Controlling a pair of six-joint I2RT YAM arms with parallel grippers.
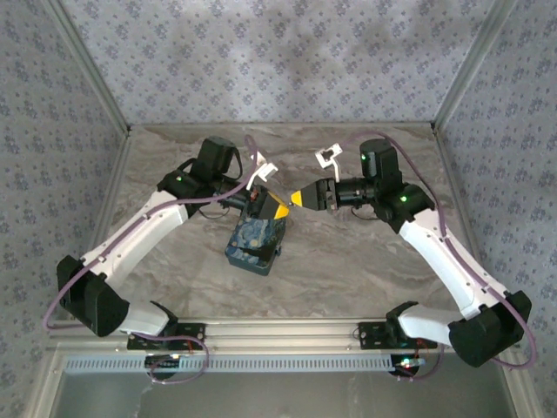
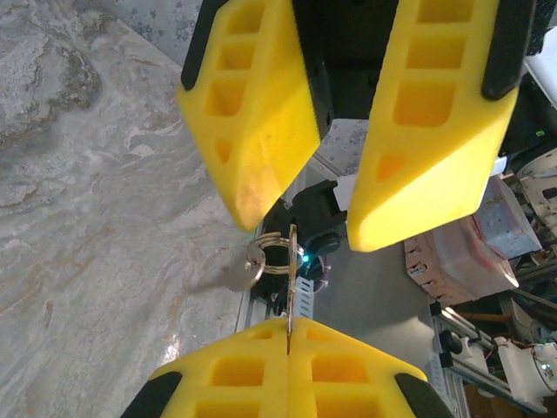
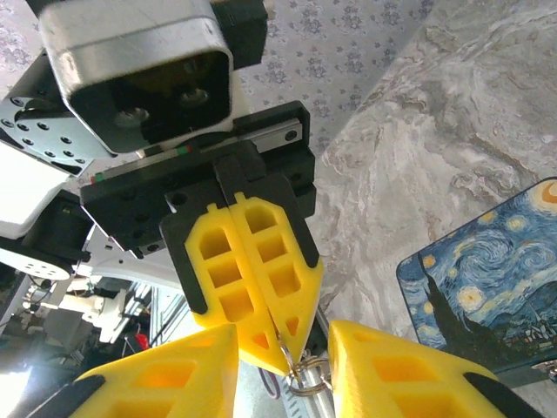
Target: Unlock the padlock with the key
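Top external has the left gripper (image 1: 277, 207) and right gripper (image 1: 297, 198) nose to nose above the marbled table (image 1: 365, 261), just over the far end of a starry-night patterned box (image 1: 252, 248). Left wrist shows its own fingers (image 2: 348, 366) clenched flat on the key (image 2: 291, 296), which stands edge-on with a key ring (image 2: 255, 261) looped on it, the right arm's jaws gaping just beyond. Right wrist shows its own fingers (image 3: 392, 374) released and spread either side of the left arm's pressed-together tips, the ring hanging between them and the box on the table to the right
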